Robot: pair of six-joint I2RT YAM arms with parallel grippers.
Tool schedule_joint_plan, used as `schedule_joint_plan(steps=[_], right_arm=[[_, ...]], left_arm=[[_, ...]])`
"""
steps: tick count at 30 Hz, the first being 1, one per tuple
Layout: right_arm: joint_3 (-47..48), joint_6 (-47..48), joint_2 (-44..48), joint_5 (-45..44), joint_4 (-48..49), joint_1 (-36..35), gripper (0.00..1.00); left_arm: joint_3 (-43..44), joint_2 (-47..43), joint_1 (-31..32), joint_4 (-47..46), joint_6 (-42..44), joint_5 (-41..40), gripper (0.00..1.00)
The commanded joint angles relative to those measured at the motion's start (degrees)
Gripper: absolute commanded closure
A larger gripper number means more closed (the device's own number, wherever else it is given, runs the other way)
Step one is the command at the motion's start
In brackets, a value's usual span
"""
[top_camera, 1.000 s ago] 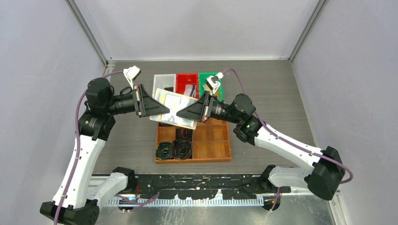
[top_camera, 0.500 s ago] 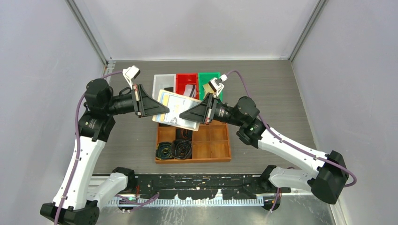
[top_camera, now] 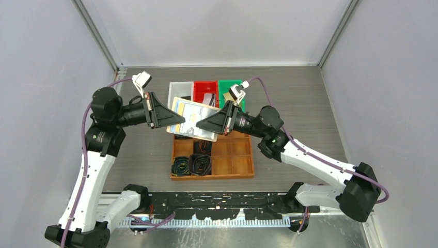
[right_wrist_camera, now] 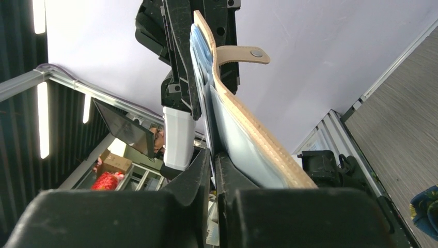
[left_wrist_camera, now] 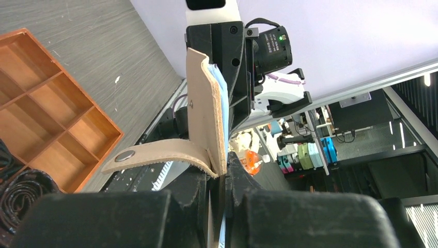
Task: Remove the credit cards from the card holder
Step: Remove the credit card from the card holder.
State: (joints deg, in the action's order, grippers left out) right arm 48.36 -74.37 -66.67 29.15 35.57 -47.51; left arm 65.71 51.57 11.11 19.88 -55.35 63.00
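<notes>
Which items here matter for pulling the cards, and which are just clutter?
Job: card holder, pinched between left gripper and right gripper.
Clutter: wooden tray, coiled belts, white bin, red bin, green bin.

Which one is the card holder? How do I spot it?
Find the wooden tray in the middle of the table. Over its far edge, the left gripper and right gripper pinch a flat tan booklet: the card holder. Unlike the white, red and green bins behind, it hangs in the air and has blue pockets.
</notes>
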Motion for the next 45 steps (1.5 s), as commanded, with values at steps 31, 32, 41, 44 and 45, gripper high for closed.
schedule_joint_plan(steps=[31, 32, 41, 44, 45], right_arm=[[-5.36, 0.23, 8.18, -4.27, 4.26, 0.40, 0.82], [-4.71, 0.34, 7.91, -4.27, 4.32, 0.39, 0.81], [-0.45, -2.43, 2.97, -4.50, 7.86, 1.80, 0.70], [0.77, -3.41, 1.01, -3.64, 9.77, 1.80, 0.69], [1.20, -3.74, 0.55, -3.26, 10.45, 1.81, 0.69]], left_arm=[[3.29, -0.64, -0.82, -5.75, -3.27, 1.11, 1.00], [3.22, -0.67, -0.83, -5.80, -3.35, 1.20, 1.00], [3.03, -1.12, -0.83, -7.16, -4.43, 1.43, 1.00], [2.75, -1.29, -0.81, -7.24, -4.42, 1.53, 1.00], [2.63, -1.35, -0.84, -7.21, -4.41, 1.52, 1.00]])
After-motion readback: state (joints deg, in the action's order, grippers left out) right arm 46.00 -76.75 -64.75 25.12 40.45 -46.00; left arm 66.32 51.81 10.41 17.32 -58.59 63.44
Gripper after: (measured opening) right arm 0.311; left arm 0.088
